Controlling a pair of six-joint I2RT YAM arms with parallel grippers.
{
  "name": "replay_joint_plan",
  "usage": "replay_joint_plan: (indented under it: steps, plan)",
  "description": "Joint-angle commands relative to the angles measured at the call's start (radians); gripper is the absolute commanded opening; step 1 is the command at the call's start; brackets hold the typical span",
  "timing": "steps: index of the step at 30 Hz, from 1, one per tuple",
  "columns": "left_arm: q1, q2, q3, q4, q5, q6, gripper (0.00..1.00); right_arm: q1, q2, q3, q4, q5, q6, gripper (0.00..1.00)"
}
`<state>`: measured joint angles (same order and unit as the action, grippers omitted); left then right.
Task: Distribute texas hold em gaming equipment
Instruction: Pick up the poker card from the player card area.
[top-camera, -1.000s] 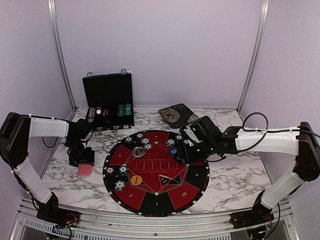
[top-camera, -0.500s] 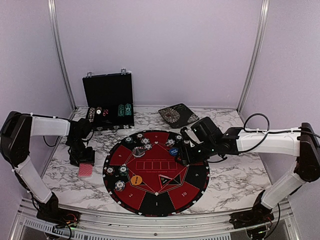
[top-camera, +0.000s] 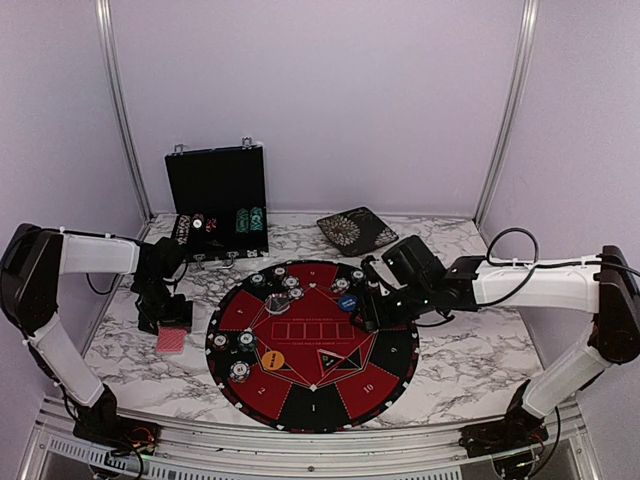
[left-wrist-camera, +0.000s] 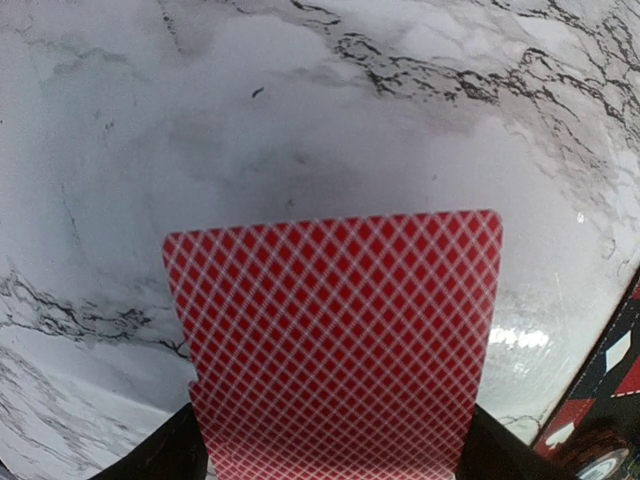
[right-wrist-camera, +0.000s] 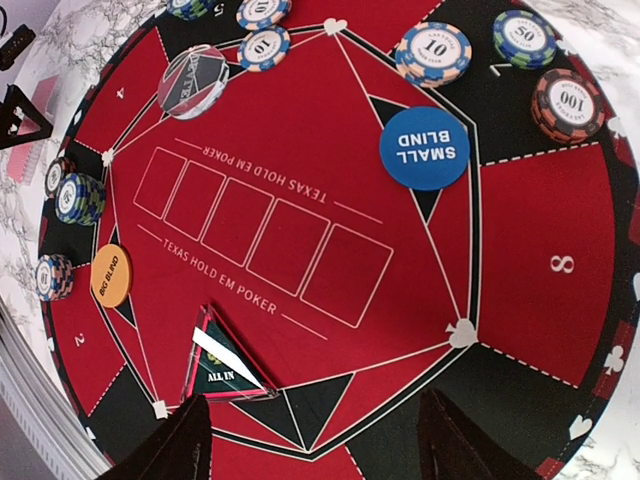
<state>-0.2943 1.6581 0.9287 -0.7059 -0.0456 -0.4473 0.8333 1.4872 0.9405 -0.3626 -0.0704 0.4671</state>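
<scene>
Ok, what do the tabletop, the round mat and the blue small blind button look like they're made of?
The tabletop looks like marble or marble-print laminate: grey veining, glossy glare patches. The round mat seems felt or printed fabric: flat, matte, no reflections. The small blind button looks like smooth plastic: even blue, crisp white lettering.

In the left wrist view the red-backed card (left-wrist-camera: 335, 340) runs off the bottom edge. The fingers (left-wrist-camera: 160, 455) of the left gripper (left-wrist-camera: 330, 465) show only as dark tips at its lower corners, so whether they press its sides cannot be told. From above, the chips (top-camera: 248, 219) in the case (top-camera: 215, 180) are too small to read, and the right wrist view cuts the mat (right-wrist-camera: 560, 330) at top and bottom.
</scene>
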Motion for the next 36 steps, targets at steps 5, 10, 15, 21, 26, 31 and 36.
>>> replay_joint_plan:
  steps: [5,10,15,21,26,31,36]
  plan:
    - [-0.01,0.097,-0.004,-0.059,-0.041,0.0,0.76,0.008,-0.026,-0.02,0.031,-0.007,0.001,0.68]
    - [-0.009,0.111,0.016,-0.052,-0.031,0.001,0.7,0.008,-0.028,-0.029,0.03,0.001,0.006,0.68]
    - [-0.011,0.104,0.007,-0.05,-0.026,0.008,0.61,0.008,-0.021,-0.026,0.032,0.001,0.007,0.68]
    - [-0.012,0.058,0.001,-0.056,-0.031,0.047,0.55,0.009,0.005,0.001,0.025,0.001,0.0,0.68]
    - [-0.012,0.039,0.028,-0.074,-0.022,0.076,0.52,0.008,0.025,0.025,0.035,-0.006,0.001,0.68]
    - [-0.012,0.025,0.066,-0.112,-0.021,0.102,0.51,0.006,0.054,0.054,0.058,-0.036,0.003,0.68]
    - [-0.012,0.016,0.102,-0.151,-0.022,0.131,0.5,0.0,0.089,0.092,0.089,-0.084,0.008,0.68]
